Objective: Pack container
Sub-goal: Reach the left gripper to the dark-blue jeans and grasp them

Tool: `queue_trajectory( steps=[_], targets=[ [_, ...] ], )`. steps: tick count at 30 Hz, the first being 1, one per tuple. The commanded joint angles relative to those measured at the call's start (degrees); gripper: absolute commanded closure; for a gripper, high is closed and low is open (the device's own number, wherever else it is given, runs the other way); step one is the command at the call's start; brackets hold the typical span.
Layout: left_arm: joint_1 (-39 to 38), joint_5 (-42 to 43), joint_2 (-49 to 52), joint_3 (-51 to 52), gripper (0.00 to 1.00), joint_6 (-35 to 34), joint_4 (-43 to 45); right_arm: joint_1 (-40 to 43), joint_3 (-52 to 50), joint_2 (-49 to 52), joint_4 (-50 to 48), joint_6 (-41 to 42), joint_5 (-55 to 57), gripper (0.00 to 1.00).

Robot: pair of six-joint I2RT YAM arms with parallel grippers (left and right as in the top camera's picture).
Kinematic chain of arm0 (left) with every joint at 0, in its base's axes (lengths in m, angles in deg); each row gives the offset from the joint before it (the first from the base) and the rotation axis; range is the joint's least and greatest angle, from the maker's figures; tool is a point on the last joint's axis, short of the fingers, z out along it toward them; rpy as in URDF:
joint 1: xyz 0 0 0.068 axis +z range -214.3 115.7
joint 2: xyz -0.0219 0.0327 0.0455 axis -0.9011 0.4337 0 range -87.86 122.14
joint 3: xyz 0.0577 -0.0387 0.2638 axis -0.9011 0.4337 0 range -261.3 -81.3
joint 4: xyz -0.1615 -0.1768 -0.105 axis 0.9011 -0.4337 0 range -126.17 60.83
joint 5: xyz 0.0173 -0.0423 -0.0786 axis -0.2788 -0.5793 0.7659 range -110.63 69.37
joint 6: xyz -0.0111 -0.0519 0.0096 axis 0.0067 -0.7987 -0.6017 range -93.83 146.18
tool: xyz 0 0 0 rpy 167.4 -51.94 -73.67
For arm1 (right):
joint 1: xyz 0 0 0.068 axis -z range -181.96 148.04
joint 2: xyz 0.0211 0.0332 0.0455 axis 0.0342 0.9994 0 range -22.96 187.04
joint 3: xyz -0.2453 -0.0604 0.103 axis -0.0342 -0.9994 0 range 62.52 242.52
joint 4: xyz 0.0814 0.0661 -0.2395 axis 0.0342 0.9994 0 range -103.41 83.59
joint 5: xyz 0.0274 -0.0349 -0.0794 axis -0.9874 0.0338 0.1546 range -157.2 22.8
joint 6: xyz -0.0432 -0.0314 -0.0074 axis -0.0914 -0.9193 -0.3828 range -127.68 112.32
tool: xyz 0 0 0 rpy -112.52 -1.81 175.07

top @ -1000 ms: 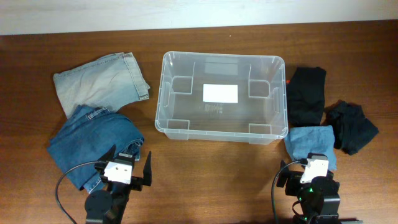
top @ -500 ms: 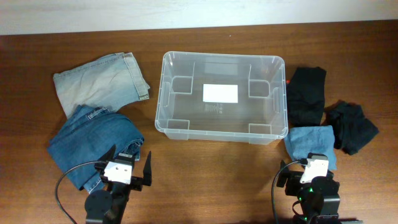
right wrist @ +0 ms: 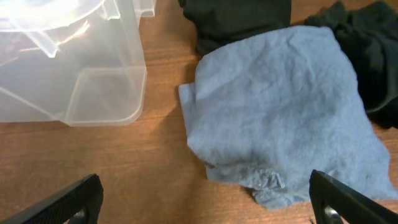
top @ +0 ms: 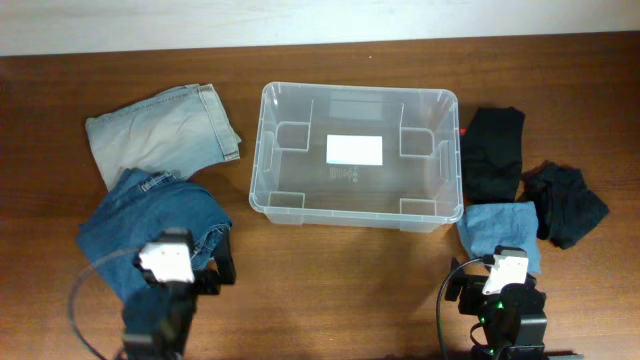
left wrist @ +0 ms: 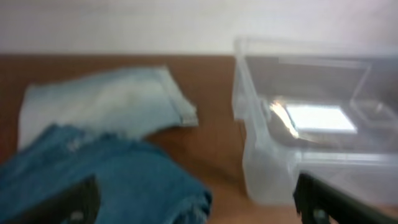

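both jaws spread; left ones hang over dark jeans (top: 125,215), container (top: 350,190) toward upper right, lying crosswise.

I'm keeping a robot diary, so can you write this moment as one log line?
container: no clothes inside | left gripper: open, above dark blue jeans | right gripper: open, by light blue cloth

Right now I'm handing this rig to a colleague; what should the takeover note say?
Both open and empty: left gripper above the dark jeans, right gripper facing the blue cloth.
The container sits mid-table with no clothes inside.
Left of it also lie pale jeans; right of it, a folded black garment and a crumpled black garment.
Nothing packed yet; all five pieces remain.
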Motion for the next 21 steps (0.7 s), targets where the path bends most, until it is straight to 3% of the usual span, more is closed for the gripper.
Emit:
queue_trajectory(
  steps=[1, 6, 9, 11, 13, 14, 18, 21],
  targets=[
    [0.5, -4.2, 17.7, -19.0, 0.00, -4.5, -9.1, 0.3, -0.2, -0.4, 0.1, 0.5, 0.1, 0.02],
    [0.8, 0.8, 46.4, -49.5, 0.00, -4.2, -29.1, 0.3, -0.2, -0.4, 0.1, 0.4, 0.1, 0.01],
    [0.9, 2.0, 56.2, -58.1, 0.00, -4.0, -35.3, 0.3, -0.2, -0.4, 0.1, 0.5, 0.1, 0.02],
    [2.3, 0.7, 59.2, -59.7, 0.00, -8.0, -38.1, 0.3, -0.2, -0.4, 0.1, 0.4, 0.1, 0.02],
    [8.4, -0.9, 62.3, -59.7, 0.00, -16.7, -43.5, 0.3, -0.2, -0.4, 0.1, 0.5, 0.1, 0.02],
    [10.5, -0.7, 62.8, -59.6, 0.00, -17.8, -44.9, 0.3, -0.2, -0.4, 0.1, 0.5, 0.1, 0.02],
    [22.4, -0.1, 62.7, -59.2, 0.00, -17.9, -50.6, 0.3, -0.2, -0.4, 0.1, 0.5, 0.1, 0.02],
    [30.0, 1.8, 62.7, -58.0, 0.00, -13.9, -51.3, 0.3, -0.2, -0.4, 0.1, 0.5, 0.1, 0.01]
  ],
)
